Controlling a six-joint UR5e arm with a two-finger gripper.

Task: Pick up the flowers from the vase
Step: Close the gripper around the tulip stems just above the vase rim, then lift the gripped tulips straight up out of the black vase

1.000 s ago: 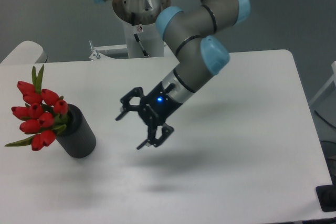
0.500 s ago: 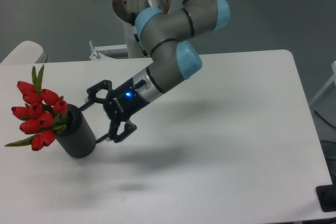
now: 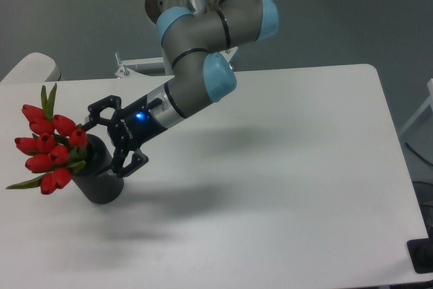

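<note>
The flowers (image 3: pixel 47 147), a tight bunch of red tulip buds with green leaves, lean out to the left from the mouth of the vase (image 3: pixel 98 177), a dark grey cylinder tilted on the white table's left side. My gripper (image 3: pixel 103 147) is open, black, with a blue light on its wrist. It reaches in from the right, one finger above the vase's mouth near the rightmost bud and the other finger against the vase's right side. Nothing is held between the fingers.
The white table (image 3: pixel 284 194) stretches to the right of the vase. The arm's base (image 3: pixel 177 25) stands at the table's back edge. A pale rounded object (image 3: pixel 30 67) lies at the far left edge.
The gripper has travelled left across the table from the middle, staying open, and now reaches the vase's mouth and right side. The flowers and vase have not moved.
</note>
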